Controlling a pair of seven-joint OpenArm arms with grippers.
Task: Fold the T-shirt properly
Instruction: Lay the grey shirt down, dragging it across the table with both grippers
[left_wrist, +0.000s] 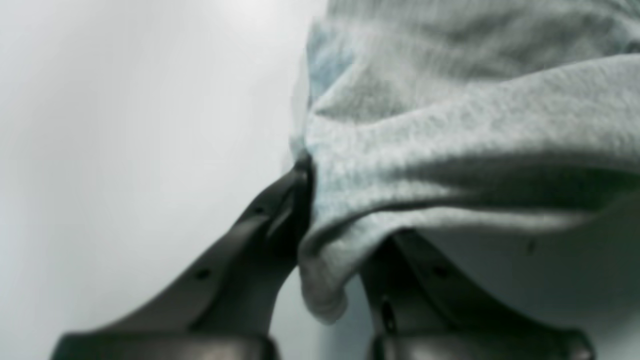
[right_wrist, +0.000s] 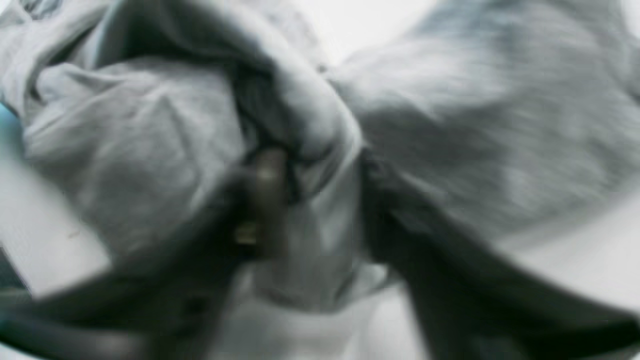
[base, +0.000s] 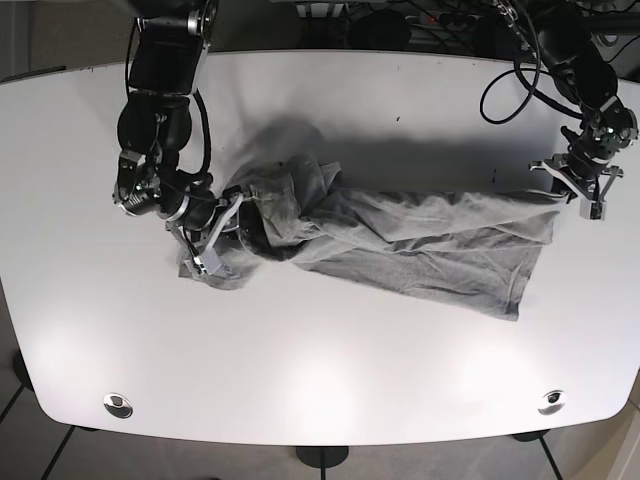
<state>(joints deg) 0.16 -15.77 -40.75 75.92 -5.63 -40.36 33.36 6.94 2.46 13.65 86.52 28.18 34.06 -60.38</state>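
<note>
- The grey T-shirt (base: 400, 245) is seen lying crumpled on the white table (base: 330, 370), stretched between both arms; the step in hand is judged to be spreading it flat, with no fold made yet.
- The left tool (left_wrist: 330, 250) is clamped on a hem edge of the cloth at the base view's right end.
- The right tool (right_wrist: 320, 200) is opening on bunched fabric at the opposite end.
- The long axis is laid roughly across the table, from the bunched end down toward the wider end.
- Next, the bunch would need to be pulled apart and smoothed, probably by regripping.
</note>
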